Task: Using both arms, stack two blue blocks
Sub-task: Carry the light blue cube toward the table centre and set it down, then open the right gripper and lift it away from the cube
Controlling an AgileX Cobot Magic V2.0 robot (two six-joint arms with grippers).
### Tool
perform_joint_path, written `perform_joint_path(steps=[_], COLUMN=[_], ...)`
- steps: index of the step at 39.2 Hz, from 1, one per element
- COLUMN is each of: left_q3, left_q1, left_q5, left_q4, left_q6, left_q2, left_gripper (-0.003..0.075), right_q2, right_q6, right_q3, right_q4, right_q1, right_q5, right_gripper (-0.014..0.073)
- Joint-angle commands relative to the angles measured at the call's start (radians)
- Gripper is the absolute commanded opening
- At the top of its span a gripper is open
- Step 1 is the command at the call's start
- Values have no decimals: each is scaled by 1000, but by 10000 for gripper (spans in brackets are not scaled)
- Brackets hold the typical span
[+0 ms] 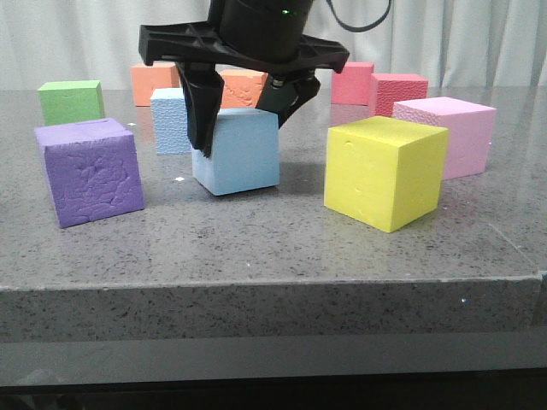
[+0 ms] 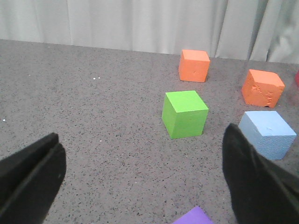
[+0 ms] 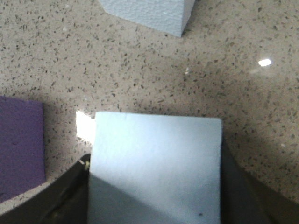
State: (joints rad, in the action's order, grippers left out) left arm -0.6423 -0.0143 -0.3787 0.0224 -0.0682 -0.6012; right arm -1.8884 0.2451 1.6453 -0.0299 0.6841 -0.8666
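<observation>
Purple cube (image 1: 89, 172) far left, front of table (image 1: 256, 248). Pebbly blue block (image 1: 170, 120) sits at its 1 o'clock, behind. Smooth blue block (image 1: 238, 150) centre, on table, right gripper (image 1: 248, 115) straddling it, fingers (image 1: 202, 111) opening on both sides — not clamped. Yellow cube (image 1: 385, 171) at 3 o'clock of it. Left gripper (image 2: 140, 182) spread wide, nothing between fingers, green cube (image 2: 184, 113) ahead.

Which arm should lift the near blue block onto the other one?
Right. Its gripper already straddles the smoother blue block. The left gripper is open over bare table, with the pebbly blue block beside it.
</observation>
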Motion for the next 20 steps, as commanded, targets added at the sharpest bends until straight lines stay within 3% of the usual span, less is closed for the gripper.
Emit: perform_joint_path(steps=[1,5,20], left_q3=[-37,-37,-37], left_q1=[5,5,5], left_q5=[81,81,81], left_q4=[-1,-1,-1], left_q6=[-4,-4,-4], left_q2=[-7,-7,-7], left_gripper=[660,660,660], right_q2=[36,40,175], right_q6=[3,3,3], right_q3=[25,25,26], right_q4=[18,18,20], right_q1=[-1,-1,-2], right_q5=[44,46,92], right_gripper=[584,667,664])
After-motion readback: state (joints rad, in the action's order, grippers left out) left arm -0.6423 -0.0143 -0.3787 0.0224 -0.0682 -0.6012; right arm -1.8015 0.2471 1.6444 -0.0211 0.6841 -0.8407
